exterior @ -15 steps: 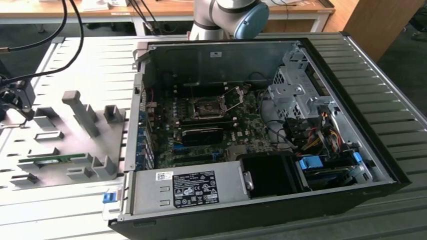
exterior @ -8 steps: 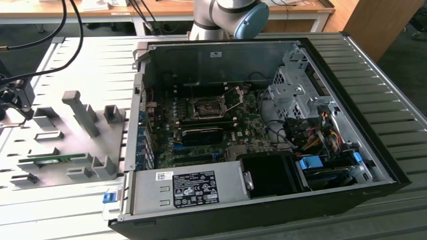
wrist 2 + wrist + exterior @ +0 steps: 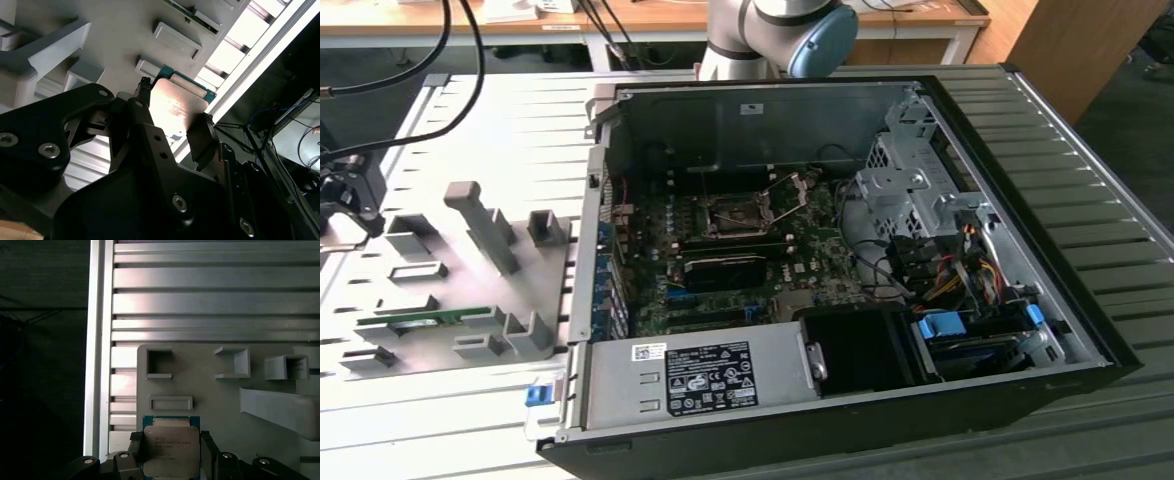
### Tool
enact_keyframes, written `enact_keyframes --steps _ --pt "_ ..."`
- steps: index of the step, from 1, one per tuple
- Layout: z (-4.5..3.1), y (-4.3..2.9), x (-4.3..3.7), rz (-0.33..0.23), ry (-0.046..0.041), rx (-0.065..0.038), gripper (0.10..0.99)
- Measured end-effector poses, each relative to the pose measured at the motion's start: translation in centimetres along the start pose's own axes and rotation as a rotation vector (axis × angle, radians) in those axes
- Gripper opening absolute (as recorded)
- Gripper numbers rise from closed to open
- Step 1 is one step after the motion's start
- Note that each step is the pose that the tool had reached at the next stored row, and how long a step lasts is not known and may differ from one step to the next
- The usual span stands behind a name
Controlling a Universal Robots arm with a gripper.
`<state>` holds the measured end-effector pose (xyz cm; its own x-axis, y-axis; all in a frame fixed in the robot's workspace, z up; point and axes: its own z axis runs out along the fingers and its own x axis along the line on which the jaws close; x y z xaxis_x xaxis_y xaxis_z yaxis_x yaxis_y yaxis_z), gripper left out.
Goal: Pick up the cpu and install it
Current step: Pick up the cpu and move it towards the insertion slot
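In both wrist views one cpu (image 3: pixel 170 445) is seen pinched by opposite edges between the two black fingers (image 3: pixel 134 446) of the gripper (image 3: pixel 171 454), its silver top showing, over the grey tray (image 3: pixel 220 400). It does not touch the tray. In the second wrist view its lower part is covered by the gripper's black body. On the tray, three open pockets, one shallow frame and one long post are counted in the first wrist view. The wider scene is given by the exterior view — one open case (image 3: pixel 761 120) is laid on the ribbed table (image 3: pixel 1067 200) just beside the tray, with one socket (image 3: pixel 734 215) on its board, well apart from the tray — and one green memory stick (image 3: pixel 424 318) is slotted in the tray.
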<state>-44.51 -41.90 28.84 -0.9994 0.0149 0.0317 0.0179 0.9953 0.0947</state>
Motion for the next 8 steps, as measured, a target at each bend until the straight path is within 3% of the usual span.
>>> enact_keyframes --steps 8 --pt "-0.95 0.09 0.03 0.003 -0.0003 0.0 0.541"
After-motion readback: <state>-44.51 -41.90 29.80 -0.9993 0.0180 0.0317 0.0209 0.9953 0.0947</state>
